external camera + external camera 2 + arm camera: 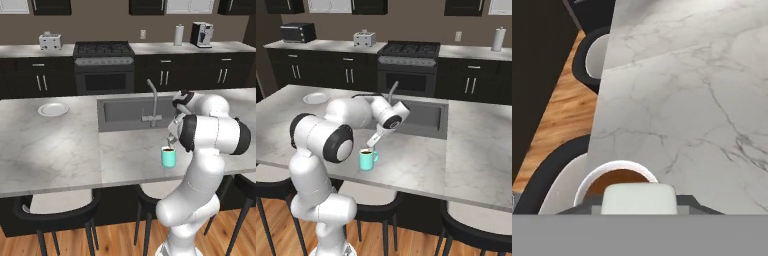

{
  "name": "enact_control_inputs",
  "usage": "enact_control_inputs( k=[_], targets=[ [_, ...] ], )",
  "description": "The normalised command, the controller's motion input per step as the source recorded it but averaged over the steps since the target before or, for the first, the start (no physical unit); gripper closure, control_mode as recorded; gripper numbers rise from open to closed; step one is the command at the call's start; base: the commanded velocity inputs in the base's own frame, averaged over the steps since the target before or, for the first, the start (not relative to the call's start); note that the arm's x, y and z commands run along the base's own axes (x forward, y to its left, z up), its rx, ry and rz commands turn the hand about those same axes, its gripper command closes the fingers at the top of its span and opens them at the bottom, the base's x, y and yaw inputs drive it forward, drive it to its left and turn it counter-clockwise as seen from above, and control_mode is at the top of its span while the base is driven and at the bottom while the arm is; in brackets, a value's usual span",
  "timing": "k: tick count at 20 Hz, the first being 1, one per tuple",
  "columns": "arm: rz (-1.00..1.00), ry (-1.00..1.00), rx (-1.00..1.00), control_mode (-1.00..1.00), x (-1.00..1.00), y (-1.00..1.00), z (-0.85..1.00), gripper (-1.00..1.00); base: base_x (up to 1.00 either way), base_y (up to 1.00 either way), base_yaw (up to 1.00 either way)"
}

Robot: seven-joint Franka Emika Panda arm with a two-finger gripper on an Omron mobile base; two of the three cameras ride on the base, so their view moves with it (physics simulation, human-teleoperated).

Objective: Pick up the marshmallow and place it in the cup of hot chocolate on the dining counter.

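Right, dining surface (pixel 60 150) is the long marble slab with the inset grey sink (pixel 125 112) and its faucet (pixel 152 100); sink basin looks bare. Dark stools (pixel 55 210) sit along the near edge. White arm (pixel 210 135) bends over the slab just in front of the sink.

Round white plate (pixel 53 109) sits well apart, far left in the left base view, nothing visible on it.

Cup of hot chocolate (pixel 168 157), teal, upright near the front edge, handle (pixel 375 158) toward the right in the right base view. Dark brown liquid inside, visible in the hand view under the white rim (pixel 619 172).

Pincer (pixel 370 144) points down, just above the cup's mouth, apart from the rim as far as the base views show. Jaws nearly together, clamped on the marshmallow (pixel 639 198): white soft block at the bottom of the hand view, pinched between the dark tips, sitting directly over the brown liquid and not in it. Too small to make out in the base views
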Motion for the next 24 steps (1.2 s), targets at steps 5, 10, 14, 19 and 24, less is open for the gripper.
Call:
enact_control_inputs(
  k=[5,10,14,19,24],
  targets=[
    [0.00,-0.07,0.01,-1.00,-0.64,0.11,-0.04,1.00,0.00,0.00,0.00],
    [0.00,-0.07,0.00,-1.00,-0.62,0.06,-0.07,1.00,0.00,0.00,0.00],
    [0.00,-0.06,0.00,-1.00,-0.04,0.15,0.00,1.00,0.00,0.00,0.00],
    [0.00,0.00,0.00,-1.00,0.35,0.14,0.00,1.00,0.00,0.00,0.00],
    [0.01,0.00,0.02,-1.00,0.48,-0.02,-0.15,1.00,0.00,0.00,0.00]
  ],
)
